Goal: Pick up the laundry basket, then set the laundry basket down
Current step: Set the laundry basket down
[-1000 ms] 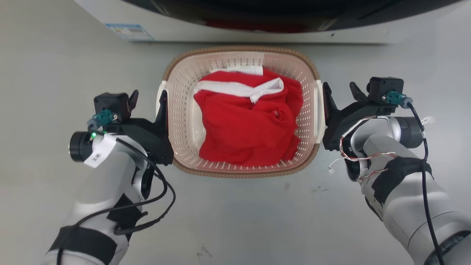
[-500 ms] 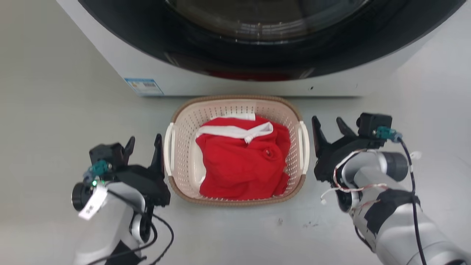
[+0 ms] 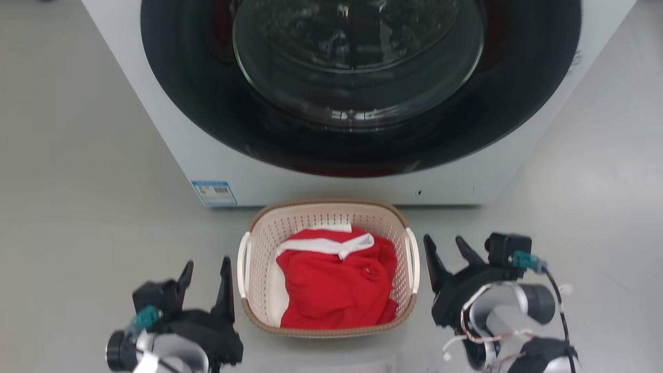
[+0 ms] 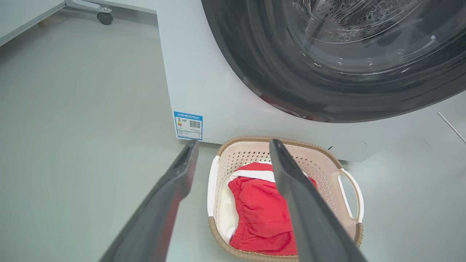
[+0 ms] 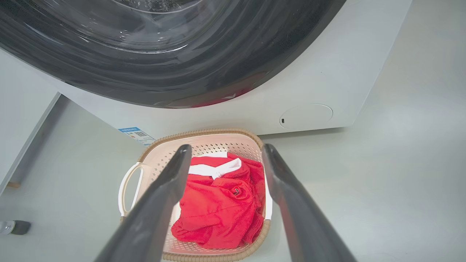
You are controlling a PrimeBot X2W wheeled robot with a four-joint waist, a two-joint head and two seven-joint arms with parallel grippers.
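Note:
The laundry basket (image 3: pixel 311 220) stands on the grey floor just in front of the washer, cream-pink with a brown rim and white side handles. A red garment (image 3: pixel 331 290) with white trim lies in it. My left gripper (image 3: pixel 207 264) is open and empty, a little to the left of the left handle (image 3: pixel 242 264). On the other side my right gripper (image 3: pixel 444 241) is open and empty too, just off the right handle (image 3: pixel 414 261). The left wrist view looks down past my left gripper (image 4: pixel 233 143) onto the basket (image 4: pixel 327 171). Beyond my right gripper (image 5: pixel 226 147) the basket (image 5: pixel 204 131) lies below.
The white washer (image 3: pixel 171 129) with its round dark glass door (image 3: pixel 357 62) rises right behind the basket. A blue label (image 3: pixel 214 192) sits low on its front. Something white on a caster (image 4: pixel 105 17) stands far off to the left. Open floor lies on both sides.
The whole head picture has shifted, so the camera moved: far more of the washer shows and the basket looks smaller. Both grippers stood against the handles and now stand slightly off them.

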